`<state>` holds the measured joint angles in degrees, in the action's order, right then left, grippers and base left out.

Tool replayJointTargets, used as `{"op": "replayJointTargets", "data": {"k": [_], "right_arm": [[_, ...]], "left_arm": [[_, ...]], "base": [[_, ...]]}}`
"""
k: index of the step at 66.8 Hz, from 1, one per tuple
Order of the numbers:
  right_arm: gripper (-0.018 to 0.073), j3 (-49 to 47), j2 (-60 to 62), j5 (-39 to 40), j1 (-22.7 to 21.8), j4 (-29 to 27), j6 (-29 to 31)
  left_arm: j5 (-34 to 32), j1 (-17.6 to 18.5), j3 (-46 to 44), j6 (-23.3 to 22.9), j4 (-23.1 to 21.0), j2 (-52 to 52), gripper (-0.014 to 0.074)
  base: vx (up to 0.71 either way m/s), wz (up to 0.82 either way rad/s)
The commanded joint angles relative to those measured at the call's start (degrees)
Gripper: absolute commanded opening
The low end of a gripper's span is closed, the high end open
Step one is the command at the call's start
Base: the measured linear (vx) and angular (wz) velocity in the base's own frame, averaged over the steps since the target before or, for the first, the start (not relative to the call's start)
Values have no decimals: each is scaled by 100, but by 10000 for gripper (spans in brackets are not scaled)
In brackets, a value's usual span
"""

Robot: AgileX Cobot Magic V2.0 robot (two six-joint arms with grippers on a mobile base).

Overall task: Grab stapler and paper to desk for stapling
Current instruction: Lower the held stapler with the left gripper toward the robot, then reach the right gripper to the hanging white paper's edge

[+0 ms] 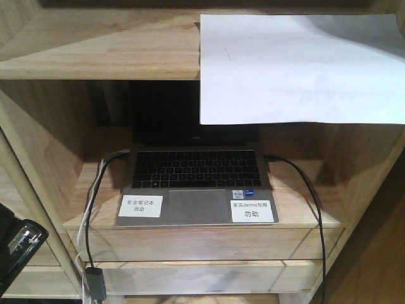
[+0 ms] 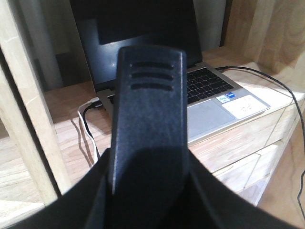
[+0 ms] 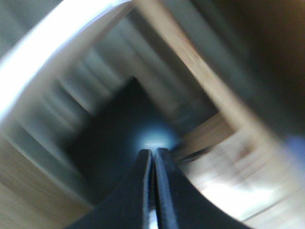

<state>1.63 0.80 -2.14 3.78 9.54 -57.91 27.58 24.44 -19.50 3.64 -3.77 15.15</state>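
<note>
Black stapler (image 2: 148, 105) sits clamped in the left gripper (image 2: 148, 191), ready for carrying; paper (image 1: 297, 69) overhangs the upper shelf (image 1: 95, 63) above the laptop (image 1: 196, 171), leaving a pinchable margin; right gripper (image 3: 153, 160) is pressed closed, apparently empty.

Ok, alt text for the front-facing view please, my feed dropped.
A white sheet of paper fills the top right, in front of the upper shelf of a wooden shelving unit and part of the screen of an open laptop. The laptop has two white labels on its palm rest and cables at both sides; a black stapler juts in at lower left.
</note>
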Motion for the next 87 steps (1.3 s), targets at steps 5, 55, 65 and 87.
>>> {"op": "replayJointTargets", "data": {"k": [5, 55, 65, 87], "right_arm": [[-8, 17, 60, 427, -25, 614, -1972], [443, -416, -4374, 6272, -17, 1440, -2185], [443, -967, -5251, 6938, -17, 1825, -2190], [442, -1740, -6026, 7188, -17, 1848, -2386]], "left_arm": [[-696, 16, -176, -11, -61, 43, -7], [-696, 16, -176, -11, -61, 43, -7], [-696, 16, -176, -11, -61, 43, -7], [-696, 16, -176, -11, -61, 43, -7]], "base": [[0, 0], [0, 0], [0, 0], [0, 0]]}}
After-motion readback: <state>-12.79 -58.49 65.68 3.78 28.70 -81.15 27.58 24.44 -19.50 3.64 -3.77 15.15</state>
